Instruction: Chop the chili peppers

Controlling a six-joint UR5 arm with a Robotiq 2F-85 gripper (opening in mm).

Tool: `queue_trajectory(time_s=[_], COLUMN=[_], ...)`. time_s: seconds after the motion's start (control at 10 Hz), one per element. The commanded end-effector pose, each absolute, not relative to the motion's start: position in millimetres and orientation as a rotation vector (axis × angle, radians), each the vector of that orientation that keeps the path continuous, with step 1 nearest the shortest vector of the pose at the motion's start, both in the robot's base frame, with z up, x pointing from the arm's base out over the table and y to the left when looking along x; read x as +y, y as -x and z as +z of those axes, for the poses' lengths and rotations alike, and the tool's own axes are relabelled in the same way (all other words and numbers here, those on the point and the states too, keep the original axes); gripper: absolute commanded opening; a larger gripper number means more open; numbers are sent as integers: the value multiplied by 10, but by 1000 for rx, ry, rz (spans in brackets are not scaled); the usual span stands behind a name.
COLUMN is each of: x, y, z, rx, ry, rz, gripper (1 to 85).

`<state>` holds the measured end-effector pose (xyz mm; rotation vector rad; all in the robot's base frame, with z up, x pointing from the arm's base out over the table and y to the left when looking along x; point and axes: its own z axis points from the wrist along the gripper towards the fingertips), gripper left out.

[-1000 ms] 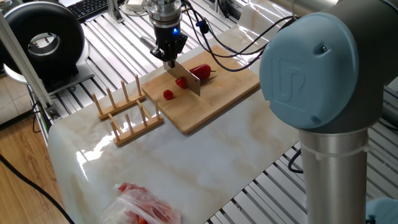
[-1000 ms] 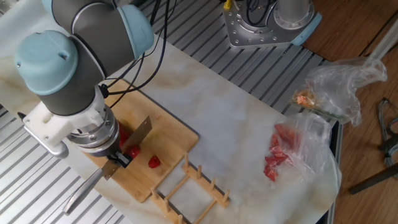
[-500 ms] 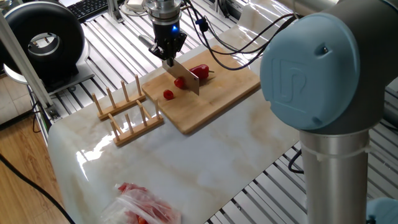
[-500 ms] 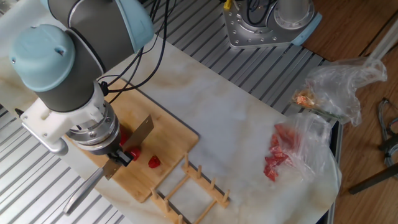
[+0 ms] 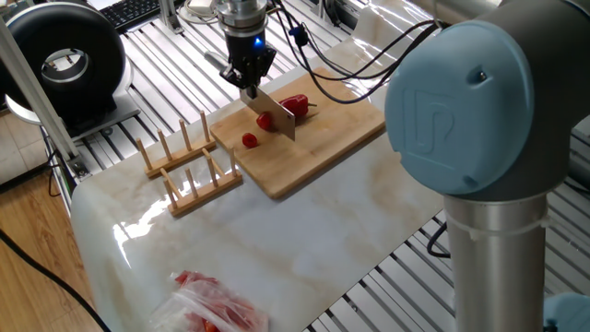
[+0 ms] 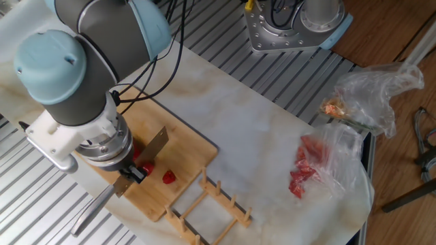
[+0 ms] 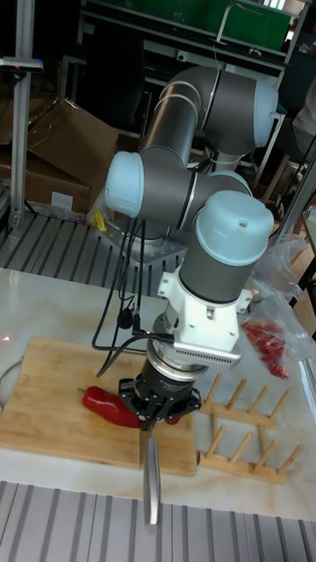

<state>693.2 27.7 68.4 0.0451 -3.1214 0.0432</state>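
1. The gripper [image 5: 250, 81] is clamped on a knife [image 5: 277, 114], blade slanting down over the cutting board [image 5: 304, 148].
2. The chili peppers [image 5: 296, 106] lie at upper centre on the board, the blade among them, with cut chunks beside it.
3. A wooden rack [image 5: 184, 166] stands left of the board.

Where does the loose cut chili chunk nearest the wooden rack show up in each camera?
One fixed view: chili chunk on the cutting board's left part, below the knife.
Other fixed view: chunk right of the blade, near the rack.
Tall fixed view: chunk just right of the gripper fingers.
Shared landmark: the cutting board.
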Motion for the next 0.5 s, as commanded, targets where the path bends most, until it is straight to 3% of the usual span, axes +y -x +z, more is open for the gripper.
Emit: queue_trajectory(time_s=[0.0,0.4], x=[303,333], y=[-6971,-6986], z=[588,583], rx=[-3140,-3151], ry=[-42,-40], rz=[39,42], gripper=[13,13])
